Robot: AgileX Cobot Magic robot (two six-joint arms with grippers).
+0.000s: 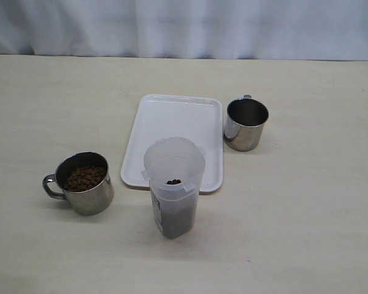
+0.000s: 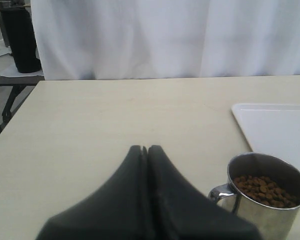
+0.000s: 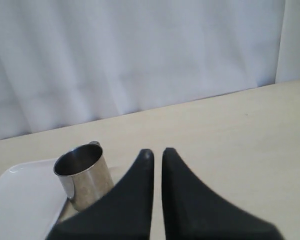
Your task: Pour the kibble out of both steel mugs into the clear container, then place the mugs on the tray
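Pour step pending, nothing gripped. Left gripper (image 2: 144, 148) pinched shut, right gripper (image 3: 157, 152) nearly closed, both empty. Left mug (image 1: 83, 184) near-left, full of kibble (image 1: 84, 177). Right mug (image 1: 245, 122) far-right beside tray (image 1: 172, 110) (contents unclear). Clear container (image 1: 173, 187) centre-near. Next, likely: open left jaws, take mug, tip over container.

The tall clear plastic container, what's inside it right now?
Small dark-brown kibble pellets show through the open top of the tall translucent plastic container, with a dark mass lower down; its cloudy wall hides how much.
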